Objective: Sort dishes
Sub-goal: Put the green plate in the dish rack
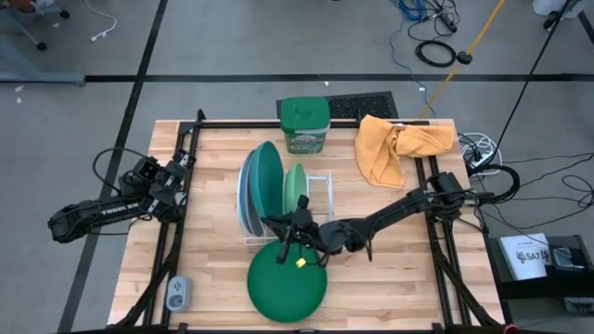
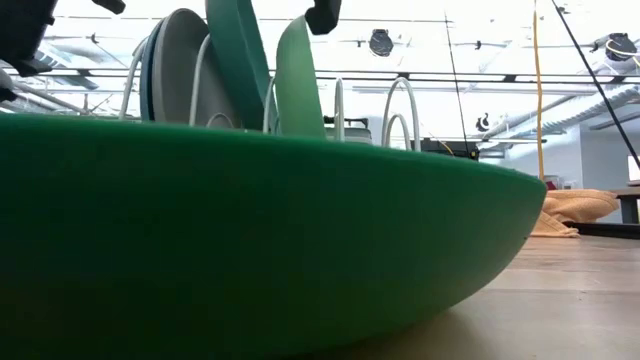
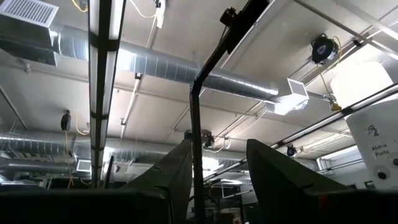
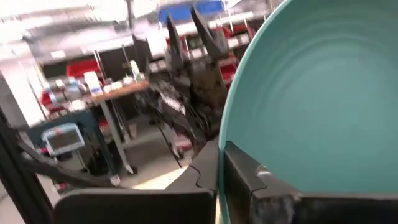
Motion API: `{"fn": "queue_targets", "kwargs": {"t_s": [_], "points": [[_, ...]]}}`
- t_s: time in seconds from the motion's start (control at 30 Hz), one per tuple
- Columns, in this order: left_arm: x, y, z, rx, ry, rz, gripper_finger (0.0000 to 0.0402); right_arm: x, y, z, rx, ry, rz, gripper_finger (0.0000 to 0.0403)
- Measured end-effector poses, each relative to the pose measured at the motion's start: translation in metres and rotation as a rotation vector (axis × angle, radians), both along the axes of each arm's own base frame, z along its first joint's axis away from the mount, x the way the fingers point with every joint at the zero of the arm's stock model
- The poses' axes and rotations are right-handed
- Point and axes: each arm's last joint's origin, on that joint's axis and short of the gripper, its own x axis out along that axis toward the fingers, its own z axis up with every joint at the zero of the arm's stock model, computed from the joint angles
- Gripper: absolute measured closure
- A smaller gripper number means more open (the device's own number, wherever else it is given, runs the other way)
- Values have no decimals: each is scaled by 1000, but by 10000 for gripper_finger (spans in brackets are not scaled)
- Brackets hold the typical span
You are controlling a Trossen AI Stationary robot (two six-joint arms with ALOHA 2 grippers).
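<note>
Right hand (image 1: pixel 290 225) reaching across the desk (image 1: pixel 399 288) to the near end of the white wire rack (image 1: pixel 320 178), just above the far rim of the dark green plate (image 1: pixel 287 281). Closed on the edge of the teal plate (image 1: pixel 295 188), one finger (image 4: pixel 245 174) on each face of the rim in the right wrist view, with the plate's pale inner face filling the space just past them. Light green plate standing on edge in a rack slot, upright. Beside it in the rack, also on edge: teal plate (image 1: pixel 268 176), then grey plate (image 2: pixel 185 70), then blue plate (image 2: pixel 148 75) at the outer side, only a sliver of its rim visible. Dark green plate lying flat on the desk in front of the rack, near the front edge, apart from the hand. Left hand (image 3: pixel 217 174) parked off the desk's left side, pointed up at the ceiling, fingers parted and empty. Green lidded tub (image 1: pixel 304 123) and orange cloth (image 1: pixel 399 147) at the desk's far edge.
</note>
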Motion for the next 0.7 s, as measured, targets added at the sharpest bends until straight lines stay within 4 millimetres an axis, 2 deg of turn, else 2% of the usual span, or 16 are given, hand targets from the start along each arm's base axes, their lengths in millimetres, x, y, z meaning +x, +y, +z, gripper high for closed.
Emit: {"fn": "queue_targets", "kwargs": {"t_s": [0.37,0.5,0.7], "points": [[0,0,0,0,-1,0,248,1,-1,-10,2,84,-26,368],[0,0,0,1,-1,0,248,1,-1,-11,-1,92,-23,328],[0,0,0,1,0,0,248,1,0,-11,-7,95,-26,242]]}}
